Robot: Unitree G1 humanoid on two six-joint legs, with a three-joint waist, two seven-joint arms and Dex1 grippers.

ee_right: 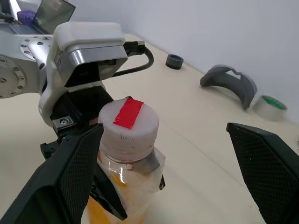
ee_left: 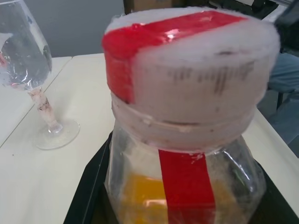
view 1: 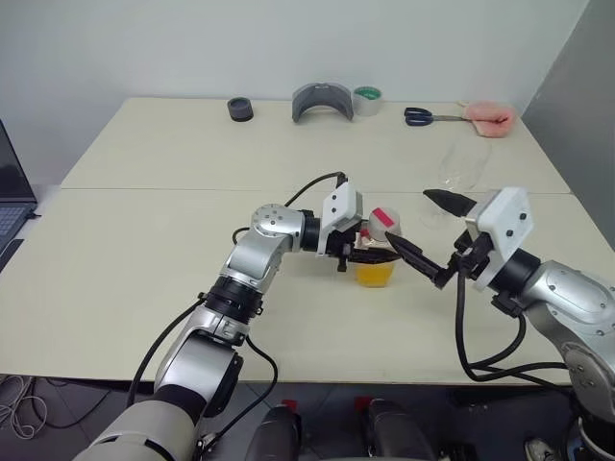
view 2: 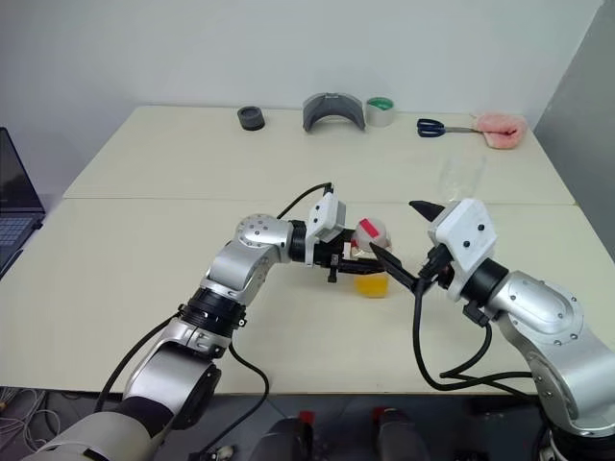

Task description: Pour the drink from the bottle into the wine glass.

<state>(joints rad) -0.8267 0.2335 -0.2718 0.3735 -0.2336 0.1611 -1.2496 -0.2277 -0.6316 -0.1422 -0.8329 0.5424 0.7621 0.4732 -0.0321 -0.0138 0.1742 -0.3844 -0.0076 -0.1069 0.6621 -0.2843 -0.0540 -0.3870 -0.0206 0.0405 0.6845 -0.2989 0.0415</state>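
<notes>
Left end effector (view 1: 360,252) sat closest in, its black fingers clamped on the small clear plastic bottle (view 1: 377,252) with a red label strip. Bottle was held upright above the pale beige surface (view 1: 144,279), near the middle front. White cap (ee_right: 128,120) with a red tape stripe was on the neck, so nothing could pour yet. Orange-yellow translucent drink (view 1: 376,274) filled only the lower part of the bottle.

Right end effector (view 1: 434,235) was spread wide, holding nothing. One black finger (view 1: 415,257) lay just beside the bottle's cap side, the other (view 1: 448,201) well clear of it. In the right wrist view the cap sat between the two fingers, nearer one of them, no contact that I could confirm.

Clear colourless stemmed wine glass (view 1: 459,171) stood upright on the far right part of the surface, apart from the bottle and beyond the right arm. It looked empty.

Status, my read: bottle secured, cap on, glass dry. Step in hand looked like uncapping with the right end effector. Left to do: close on cap, twist off, bring bottle to glass, tilt, pour.

Clutter along the far edge: black round cap-like piece (view 1: 239,109), grey curved part (view 1: 323,100), tape roll (view 1: 366,99), scissors (view 1: 429,116), pink cloth-like item (view 1: 490,118). None in the way.
</notes>
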